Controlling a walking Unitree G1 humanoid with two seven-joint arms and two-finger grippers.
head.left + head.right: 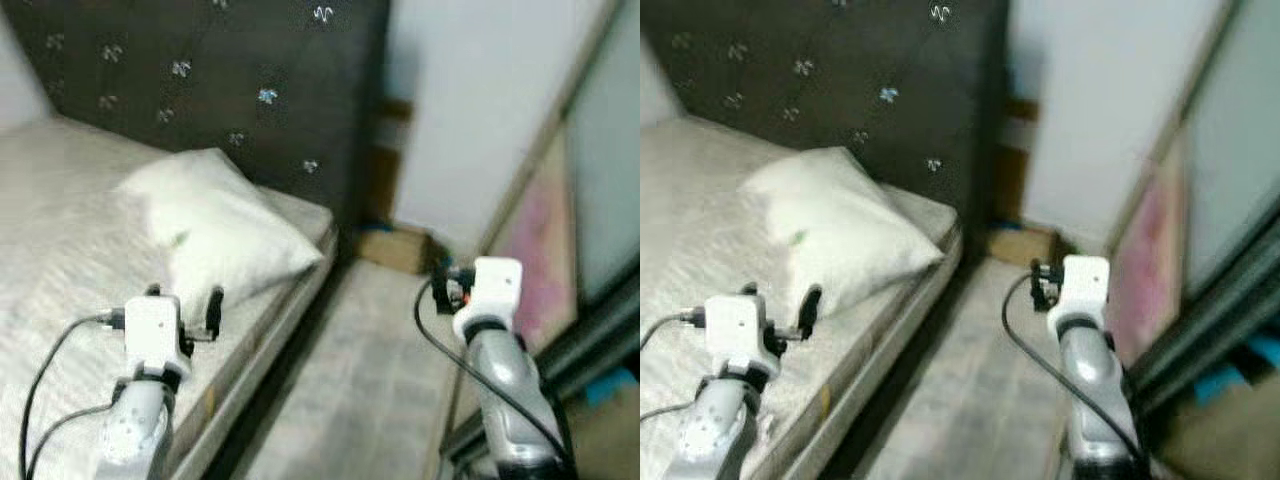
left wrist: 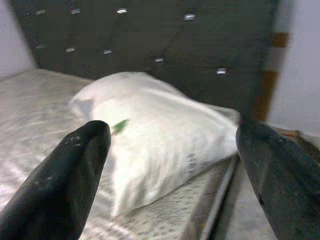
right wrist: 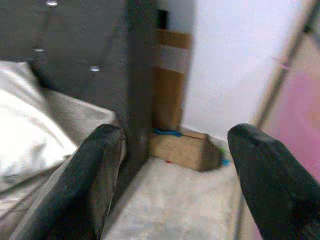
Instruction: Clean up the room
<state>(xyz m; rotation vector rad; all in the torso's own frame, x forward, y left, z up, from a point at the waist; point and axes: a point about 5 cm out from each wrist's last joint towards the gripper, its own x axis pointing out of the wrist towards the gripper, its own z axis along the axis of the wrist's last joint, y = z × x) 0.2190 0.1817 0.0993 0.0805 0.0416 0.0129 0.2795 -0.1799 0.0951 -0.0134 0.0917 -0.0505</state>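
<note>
Here both claws gape empty: left claw (image 1: 185, 300) over the bed (image 1: 60, 250) near the pillow (image 1: 215, 225), right claw (image 3: 175, 170) above the floor (image 1: 370, 370).

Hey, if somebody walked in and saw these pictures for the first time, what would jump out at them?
Probably the white pillow, lying on the bed near its edge, below the dark buttoned headboard. The left pincer hangs open over the mattress just in front of that pillow. Next, the brown cardboard box on the floor by the wall, in the gap beside the headboard, with the open right pincer pointed toward it.
</note>
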